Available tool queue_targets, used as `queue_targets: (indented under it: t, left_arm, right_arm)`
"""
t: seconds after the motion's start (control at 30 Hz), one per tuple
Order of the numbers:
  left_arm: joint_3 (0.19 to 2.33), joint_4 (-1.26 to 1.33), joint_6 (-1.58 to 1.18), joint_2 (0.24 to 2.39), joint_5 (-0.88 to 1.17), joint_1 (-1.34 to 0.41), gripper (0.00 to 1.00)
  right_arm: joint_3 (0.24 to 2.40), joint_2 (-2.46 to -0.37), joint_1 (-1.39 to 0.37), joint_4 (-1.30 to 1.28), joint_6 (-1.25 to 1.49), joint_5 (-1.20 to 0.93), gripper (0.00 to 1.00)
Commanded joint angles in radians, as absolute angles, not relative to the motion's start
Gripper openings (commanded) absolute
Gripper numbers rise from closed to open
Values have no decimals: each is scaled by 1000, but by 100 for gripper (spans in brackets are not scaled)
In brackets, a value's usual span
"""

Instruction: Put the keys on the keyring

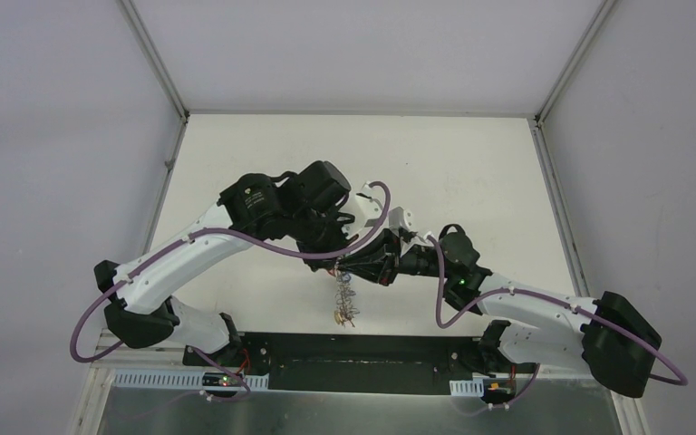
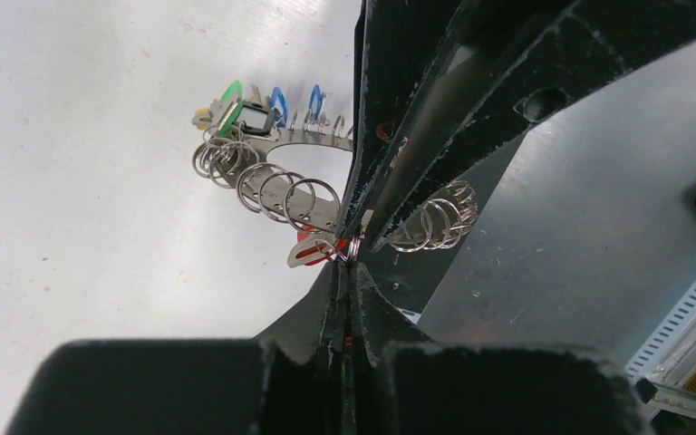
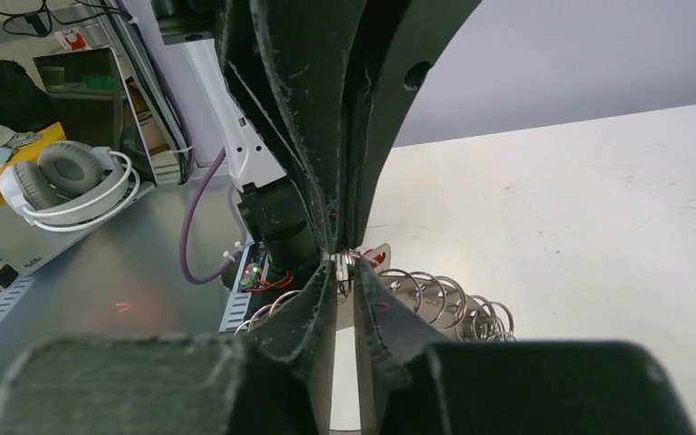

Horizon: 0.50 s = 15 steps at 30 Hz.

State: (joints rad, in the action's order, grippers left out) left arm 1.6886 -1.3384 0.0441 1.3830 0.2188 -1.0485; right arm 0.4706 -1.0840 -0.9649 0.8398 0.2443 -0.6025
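1. Top view: keyring (image 1: 344, 299) dangles mid-air, near centre, where left gripper (image 1: 337, 259) and right gripper (image 1: 357, 265) meet; any slip drops it.
2. Left wrist: fingers together, pinching keyring beside red key (image 2: 313, 254); the thin hold may twist.
3. Right wrist: jaws nearly together, can't tell if gripping; a squeeze could knock the ring loose.

Left tool (image 2: 348, 265) clamped on keyring (image 2: 313, 139); red key (image 2: 311, 255) beside tips.

Soft, even overhead light fills the top view, and the arms drop only faint shadows on the pale tabletop (image 1: 471, 172). In the left wrist view the tabletop washes out almost white, while the keyring (image 2: 319, 214) glints sharply. The left pincer (image 2: 348, 267) and right pincer (image 3: 343, 267) loom dark and blurred nearest each lens
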Motion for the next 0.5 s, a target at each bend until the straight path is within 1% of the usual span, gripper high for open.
queue_targets:
  t: [0.0, 0.03, 0.2, 0.23, 0.3, 0.37, 0.47]
  left_arm:
    - [1688, -1273, 51, 1335, 241, -1058, 0]
    - [1685, -1272, 50, 1333, 241, -1058, 0]
    - [1661, -1261, 49, 1310, 235, -1059, 0]
    - [1652, -1255, 48, 1299, 229, -1060, 3]
    - [1628, -1232, 42, 1269, 208, -1059, 14]
    - [1597, -1197, 33, 1228, 188, -1059, 23]
    - [1534, -1119, 4, 1153, 163, -1060, 33]
  right_arm:
    - [479, -1085, -971, 896, 239, -618, 7]
    - [479, -1085, -971, 897, 237, -621, 0]
    - [472, -1074, -971, 908, 239, -623, 0]
    - [468, -1069, -971, 909, 239, -619, 0]
    - [462, -1059, -971, 915, 237, -610, 0]
    - [458, -1048, -971, 916, 237, -608, 0]
    - [451, -1032, -970, 919, 240, -602, 0]
